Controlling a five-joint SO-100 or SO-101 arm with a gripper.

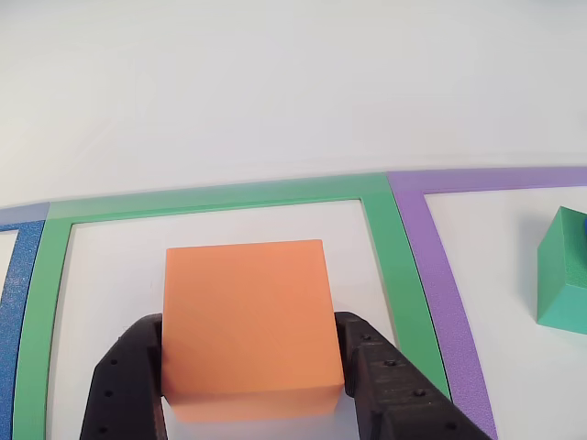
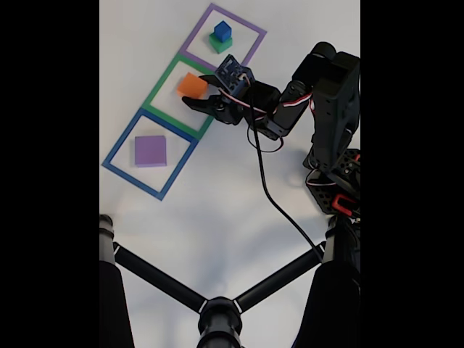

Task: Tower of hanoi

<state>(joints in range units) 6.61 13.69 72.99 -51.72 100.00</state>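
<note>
The orange block (image 1: pixel 246 321) sits inside the green tape square (image 1: pixel 390 238), and my gripper (image 1: pixel 248 323) is shut on it, one black finger (image 1: pixel 128 376) pressing each side. In the fixed view the gripper (image 2: pixel 194 91) reaches left from the arm onto the orange block (image 2: pixel 191 84) in the middle square. I cannot tell whether the block rests on the table or is lifted. The blue block (image 2: pixel 222 30) sits on the green block (image 2: pixel 220 46) in the purple tape square (image 2: pixel 250 45). The green block (image 1: pixel 561 275) shows at the right edge. The purple block (image 2: pixel 150 150) lies in the blue tape square (image 2: pixel 119 148).
The three tape squares run in a diagonal row on a white table. The arm's base (image 2: pixel 335 181) stands to the right, with a black cable (image 2: pixel 279 206) trailing down. A black stand with spread legs (image 2: pixel 217 312) takes up the bottom of the fixed view.
</note>
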